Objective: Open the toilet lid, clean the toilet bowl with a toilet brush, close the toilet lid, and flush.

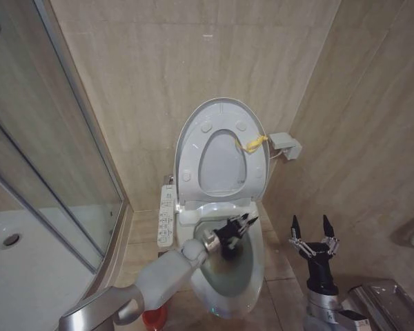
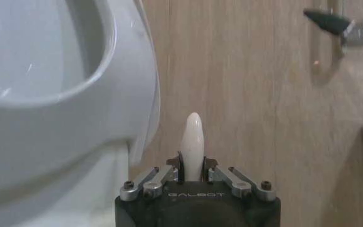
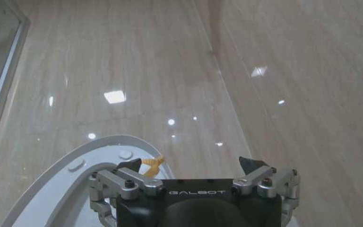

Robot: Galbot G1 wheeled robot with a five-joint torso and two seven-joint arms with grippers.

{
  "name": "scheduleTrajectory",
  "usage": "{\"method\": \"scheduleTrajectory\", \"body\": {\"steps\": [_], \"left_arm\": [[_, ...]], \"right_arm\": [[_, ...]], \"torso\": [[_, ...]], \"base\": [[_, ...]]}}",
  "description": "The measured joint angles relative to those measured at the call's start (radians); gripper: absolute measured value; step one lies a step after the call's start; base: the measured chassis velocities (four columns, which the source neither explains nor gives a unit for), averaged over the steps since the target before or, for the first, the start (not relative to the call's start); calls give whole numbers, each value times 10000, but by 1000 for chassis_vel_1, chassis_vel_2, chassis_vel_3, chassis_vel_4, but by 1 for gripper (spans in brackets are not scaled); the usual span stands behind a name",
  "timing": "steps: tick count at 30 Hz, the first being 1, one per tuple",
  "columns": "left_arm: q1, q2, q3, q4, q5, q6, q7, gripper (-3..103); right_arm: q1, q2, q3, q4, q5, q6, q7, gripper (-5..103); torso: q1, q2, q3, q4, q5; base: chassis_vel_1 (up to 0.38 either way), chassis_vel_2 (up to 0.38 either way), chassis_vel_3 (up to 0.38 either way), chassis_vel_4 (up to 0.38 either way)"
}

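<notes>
Toilet brush (image 2: 193, 142): white handle clamped in left gripper (image 1: 243, 224), over the toilet bowl (image 1: 252, 279) at 6 o'clock of the raised toilet lid (image 1: 193, 148). Brush head hidden. Right gripper (image 1: 309, 231) idle at 3 o'clock of the bowl, fingers spread wide, empty. Risks: thin smooth handle twisting in the grip under scrubbing load; the arm bumping the upright lid so it drops.

Glossy white plastic toilet lid (image 1: 221, 148), smooth ceramic toilet bowl (image 1: 252, 272), polished stone-look wall (image 1: 159, 69).
</notes>
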Motion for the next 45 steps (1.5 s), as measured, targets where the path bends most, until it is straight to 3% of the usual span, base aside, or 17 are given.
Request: {"method": "scheduleTrajectory", "body": {"steps": [9, 17, 23, 26, 29, 38, 41, 43, 45], "left_arm": [[-53, -457, -368, -685, 84, -167, -78, 21], [228, 40, 228, -105, 202, -83, -29, 21], [139, -222, -58, -880, 220, -142, -126, 21], [160, -99, 125, -662, 321, -158, -121, 21], [248, 258, 476, -261, 369, -162, -145, 21], [-9, 257, 145, -846, 370, -134, -199, 21], [2, 498, 349, -673, 405, -142, -182, 21], [154, 787, 614, -511, 453, -155, -175, 21], [174, 798, 656, -505, 455, -161, -177, 21]], "right_arm": [[-12, 53, 43, 40, -44, 0, 0, 100], [-64, 129, 25, 96, -127, 2, -1, 100], [-71, 169, 55, 115, -160, 1, 1, 100], [-106, 169, 79, 170, -160, 0, 4, 100], [-163, 180, 77, 275, -161, -8, 4, 100], [-189, 183, 86, 317, -174, -9, 0, 100], [-221, 186, 81, 350, -181, -9, -1, 100], [-262, 186, 74, 372, -185, -9, -6, 100], [-263, 187, 70, 385, -190, -10, -9, 100]], "torso": [[-1, 1, -2, -17, -3], [0, 0, 0, 2, 0], [-1, 1, -2, -18, -6], [0, 1, -1, -16, -5], [0, 0, 0, 1, 1], [-1, 1, -2, -18, -3], [0, 1, -1, -14, -4], [0, 0, 1, 4, 2], [0, 1, -1, 0, -3]], "base": [[0, 0, 0, 0], [0, 0, 0, 0], [0, 0, 0, 0], [0, 0, 0, 0], [0, 0, 0, 0], [0, 0, 0, 0], [0, 0, 0, 0], [0, 0, 0, 0], [0, 0, 0, 0]]}}
